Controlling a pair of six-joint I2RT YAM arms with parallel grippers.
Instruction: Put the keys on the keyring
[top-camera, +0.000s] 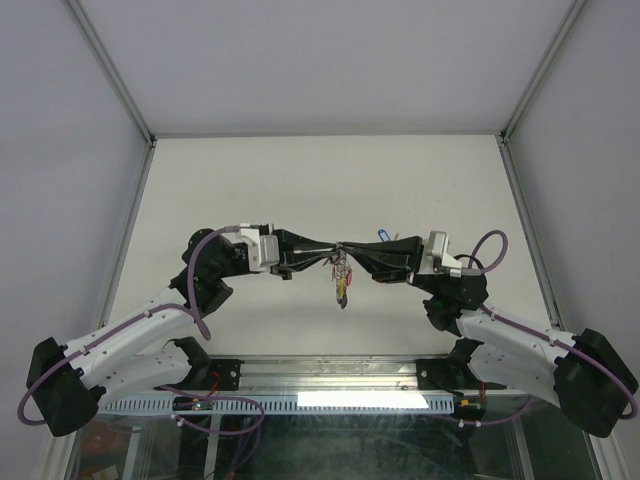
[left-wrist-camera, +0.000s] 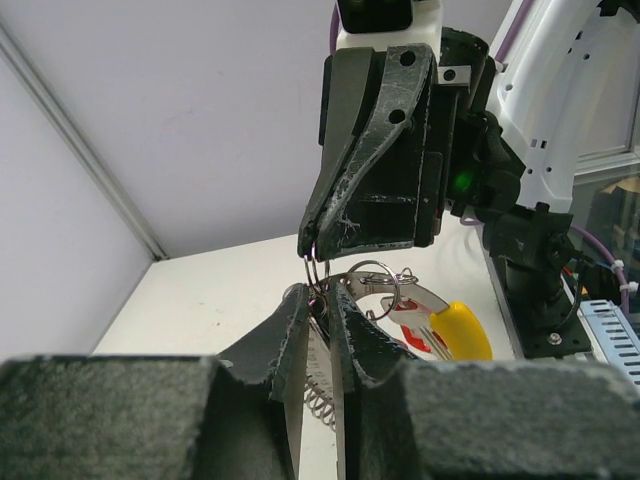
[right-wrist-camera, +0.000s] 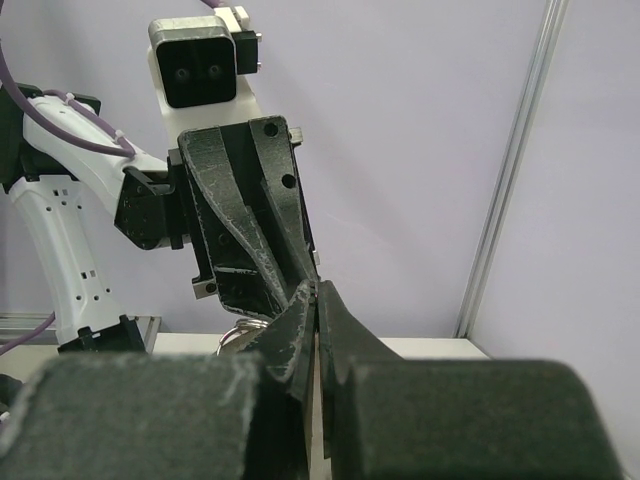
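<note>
R end effector clenched on thin top loop of keyring, held mid-air above desk. L end effector meets it tip to tip. Its fingers sit close either side of the ribbed coil w/ narrow gap; gripping or not, can't tell. Bunch of keys hangs just beside ring, red + yellow tags showing.

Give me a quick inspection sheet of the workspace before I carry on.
Surface: white table, no damage seen.
Job's things: keyring held between both grippers; keys dangle beneath it, yellow and red tags showing.
Clutter: blue key tag on the table behind the right gripper.
Grippers: left gripper closed on the keyring; right gripper shut, pinching it from the opposite side.
Cables: purple cables loop along both arms, clear of the fingers.
Surroundings: pale walls, metal frame posts.
</note>
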